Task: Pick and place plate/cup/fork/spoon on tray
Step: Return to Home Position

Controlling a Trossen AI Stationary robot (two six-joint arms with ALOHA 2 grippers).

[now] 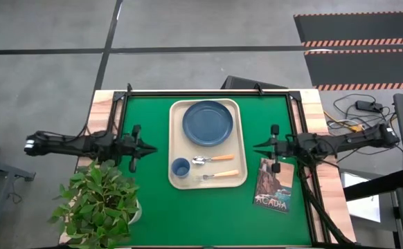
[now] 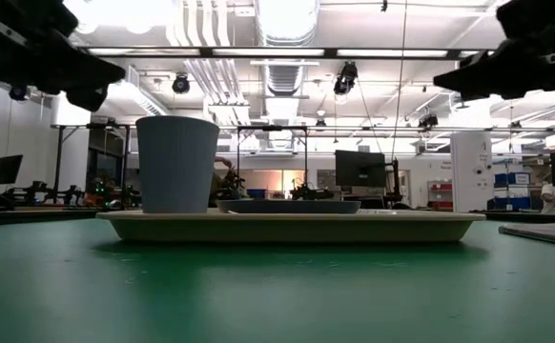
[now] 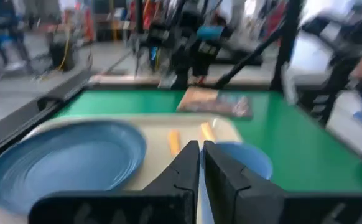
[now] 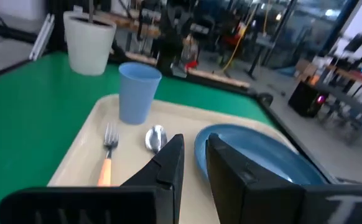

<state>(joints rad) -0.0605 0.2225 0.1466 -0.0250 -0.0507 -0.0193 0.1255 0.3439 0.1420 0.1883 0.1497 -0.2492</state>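
Left gripper (image 1: 148,148) is hanging above the green mat (image 1: 146,200) just off the tray's left edge, its fingers (image 3: 187,163) lying nearly together with only a thin gap, clamping nothing. Right gripper (image 1: 258,146) is mirroring it off the tray's right edge, fingers (image 4: 168,163) a little apart, also carrying nothing. Both are pointing inward at the tray (image 1: 175,181), well clear of the tableware; judging by that, the arms are standing off because nothing is left to fetch.

Tray is lying at mat centre, holding all four items. Plate (image 1: 208,123) is filling the far half, flat on the tray floor. Cup (image 1: 180,167) is standing upright in the near-left corner; nothing can be seen in it. Spoon (image 1: 212,159) is lying just beside the cup, bowl toward it, handle pointing right. Fork (image 1: 219,176) is lying parallel, nearer the front rim, tines left.

Off the tray: a booklet (image 1: 272,184) is resting on the mat under the right arm, and a potted plant (image 1: 99,205) is sitting at the near-left corner.

Task is looking complete.
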